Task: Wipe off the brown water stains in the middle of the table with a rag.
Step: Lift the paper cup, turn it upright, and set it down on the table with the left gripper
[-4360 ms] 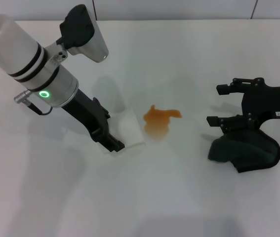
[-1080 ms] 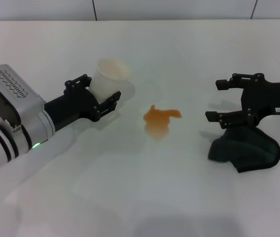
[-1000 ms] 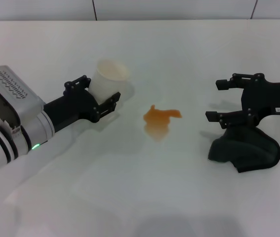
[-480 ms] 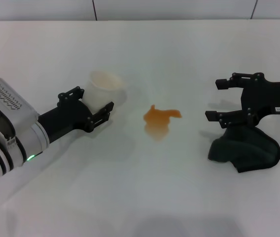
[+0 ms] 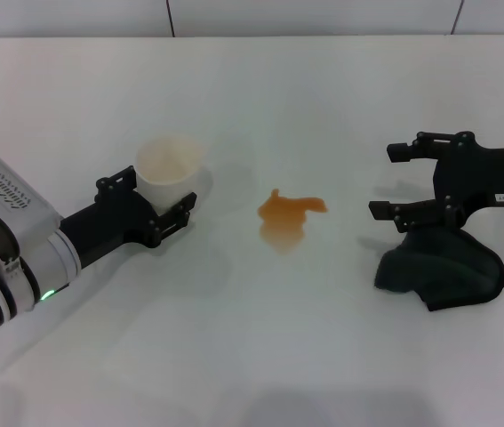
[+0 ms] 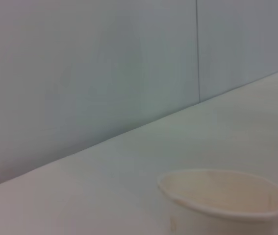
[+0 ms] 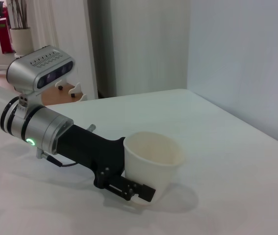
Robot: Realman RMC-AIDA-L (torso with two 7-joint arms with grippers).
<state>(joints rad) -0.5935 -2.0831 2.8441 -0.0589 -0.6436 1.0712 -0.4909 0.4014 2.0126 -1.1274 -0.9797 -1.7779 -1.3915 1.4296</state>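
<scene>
Across the head view, our left end effector (image 5: 158, 206) grips the white paper cup (image 5: 168, 172) upright, apart from the brown water stains (image 5: 287, 215) mid-tabletop (image 5: 260, 338), probably to clear wiping room; our right end effector (image 5: 412, 182) hangs open above the rag (image 5: 438, 267). Left wrist view shows the cup's rim only. Right wrist view confirms the grasp.

One cup (image 5: 168, 171); one rag (image 5: 443, 267); one stain (image 5: 289, 216)

The left arm reaches in low from the near left, its tool (image 5: 151, 202) clamped round the cup (forearm light glowing green); the right tool (image 5: 400, 182) hangs level at the far right, fingers spread apart.
</scene>
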